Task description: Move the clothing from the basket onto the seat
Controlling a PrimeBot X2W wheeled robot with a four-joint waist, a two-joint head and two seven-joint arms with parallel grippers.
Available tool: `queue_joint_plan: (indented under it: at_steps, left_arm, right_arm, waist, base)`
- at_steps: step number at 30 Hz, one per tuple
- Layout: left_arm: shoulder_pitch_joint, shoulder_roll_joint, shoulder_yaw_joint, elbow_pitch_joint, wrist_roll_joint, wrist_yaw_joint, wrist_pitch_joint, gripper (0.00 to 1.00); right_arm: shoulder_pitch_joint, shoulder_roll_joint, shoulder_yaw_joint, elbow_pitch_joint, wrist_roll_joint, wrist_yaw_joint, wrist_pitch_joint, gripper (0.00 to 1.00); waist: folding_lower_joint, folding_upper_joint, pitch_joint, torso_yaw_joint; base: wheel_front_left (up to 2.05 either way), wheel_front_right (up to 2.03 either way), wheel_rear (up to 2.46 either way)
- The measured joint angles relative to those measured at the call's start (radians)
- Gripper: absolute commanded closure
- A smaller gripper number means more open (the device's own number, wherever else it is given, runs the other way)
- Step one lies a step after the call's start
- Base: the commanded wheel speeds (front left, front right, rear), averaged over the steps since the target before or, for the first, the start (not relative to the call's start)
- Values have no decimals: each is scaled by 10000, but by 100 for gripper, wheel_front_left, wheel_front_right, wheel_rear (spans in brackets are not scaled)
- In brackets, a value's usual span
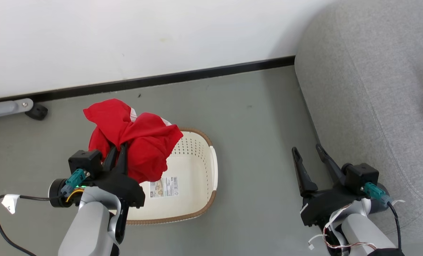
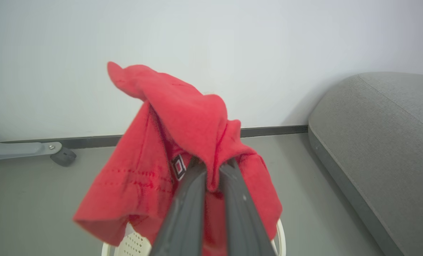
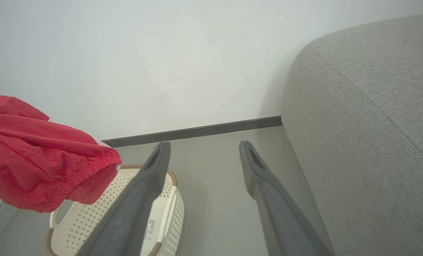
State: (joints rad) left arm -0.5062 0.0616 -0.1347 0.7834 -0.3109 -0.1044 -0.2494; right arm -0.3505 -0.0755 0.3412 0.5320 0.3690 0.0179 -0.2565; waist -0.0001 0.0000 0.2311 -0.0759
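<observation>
Pinching the clothing (image 1: 140,142) over the basket (image 1: 213,160), the left gripper (image 1: 117,150) should carry it high to the seat (image 1: 368,89); right gripper (image 1: 307,149) spread.

Bright, soft light all over. The wall (image 1: 126,39) beyond the left pincer (image 1: 119,148) glows white. The clothing (image 2: 136,185) by it looks fuzzy.
</observation>
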Motion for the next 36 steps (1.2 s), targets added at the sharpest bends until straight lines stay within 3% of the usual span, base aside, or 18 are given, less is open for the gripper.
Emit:
queue_joint_plan:
  at_steps: [18,36]
  left_arm:
    - [1264,-25,127,-2391,63,257,-2,100]
    - [1298,98,-19,-5331,360,355,-4,100]
  right_arm:
    - [583,50,144,73,-148,-2,0,0]
    - [773,52,343,4,-541,-2,0,0]
  waist:
    - [0,0,-1145,45]
    - [1,0,-1527,66]
  base:
    - [0,0,0]
    - [0,0,0]
